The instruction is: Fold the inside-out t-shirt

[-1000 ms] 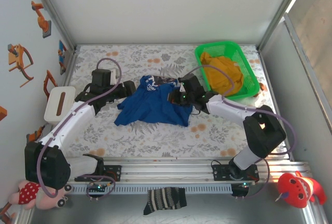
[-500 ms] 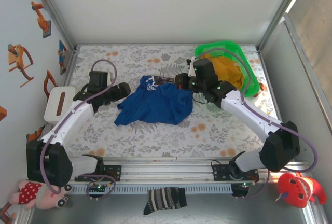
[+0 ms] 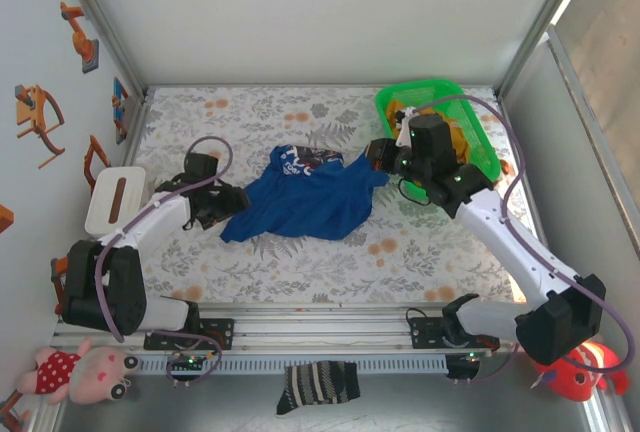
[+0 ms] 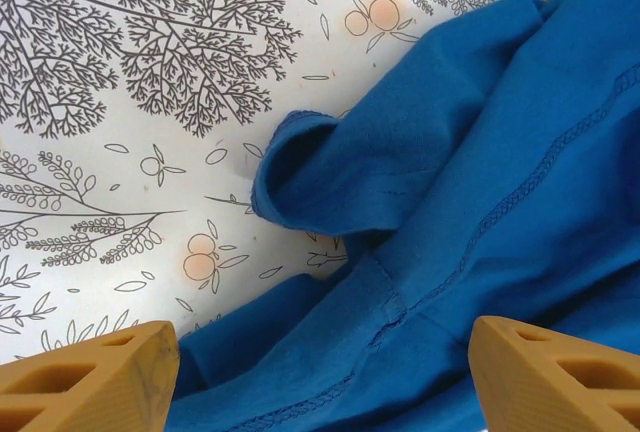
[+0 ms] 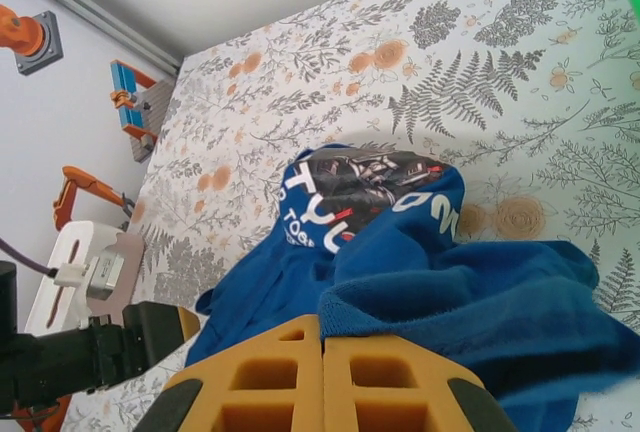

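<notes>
My right jaws are closed on the inside-out t-shirt [image 3: 305, 197]; in the right wrist view my two orange fingers [image 5: 270, 377] are pressed together, and a thick fold of blue hem is bunched right at their tips; from that pinch the cloth drapes down and away toward the middle of the bench [image 3: 300, 262]. The shirt lies crumpled about the centre of the bench, pulled out to a point toward the far right corner, where I hold it; its dark printed panel with the white lettering faces up on the side nearest the far edge. The grip sits just beside the near-left side of the green basket [image 3: 487, 152], which stands in the far right corner; the mustard-yellow garment [image 3: 461, 138] is heaped inside it.

My left jaws are open, down at the shirt's left end, toward the left edge of the bench; in the left wrist view the fingers [image 4: 90, 377] stand wide apart with blue cloth spread between and beyond them; a rolled, sleeve-like opening lies just ahead on the flowered cover, and the raised seam stitching shows; whether the fingertips touch the cloth I cannot tell. A white box [image 3: 115, 199] sits by the left edge, well apart from the shirt.
</notes>
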`<state>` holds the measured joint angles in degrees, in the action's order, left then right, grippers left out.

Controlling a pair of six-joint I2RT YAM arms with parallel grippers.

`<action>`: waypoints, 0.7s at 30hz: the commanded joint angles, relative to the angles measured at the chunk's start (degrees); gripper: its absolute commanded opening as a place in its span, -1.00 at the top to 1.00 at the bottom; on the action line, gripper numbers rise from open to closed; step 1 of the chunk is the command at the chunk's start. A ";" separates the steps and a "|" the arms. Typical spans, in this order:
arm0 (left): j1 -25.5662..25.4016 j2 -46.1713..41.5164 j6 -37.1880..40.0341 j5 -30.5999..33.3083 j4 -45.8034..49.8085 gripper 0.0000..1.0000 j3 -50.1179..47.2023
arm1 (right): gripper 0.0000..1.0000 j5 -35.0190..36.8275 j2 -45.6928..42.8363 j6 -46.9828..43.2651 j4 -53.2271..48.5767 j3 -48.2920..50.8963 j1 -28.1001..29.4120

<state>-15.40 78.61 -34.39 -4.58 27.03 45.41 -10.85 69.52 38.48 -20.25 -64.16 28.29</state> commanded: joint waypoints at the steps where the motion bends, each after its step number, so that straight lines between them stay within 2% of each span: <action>1: -4.04 1.08 3.99 5.99 2.58 -0.47 2.19 | 1.00 0.92 -0.05 -1.39 -1.57 0.01 -0.16; 7: -12.30 9.16 10.82 16.43 6.22 -0.45 11.01 | 1.00 1.42 -1.54 -0.91 -1.63 2.09 -0.27; 13: -15.28 19.52 14.57 20.73 6.33 -0.35 18.68 | 1.00 1.71 -3.20 -0.05 -1.81 4.54 -0.25; 21: -18.75 27.07 18.07 26.46 4.80 -0.34 23.71 | 1.00 1.31 -3.22 0.37 -1.39 5.38 -0.26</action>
<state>-33.50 104.53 -19.00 18.13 31.07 67.40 -10.39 67.42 38.48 -22.09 -59.51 28.29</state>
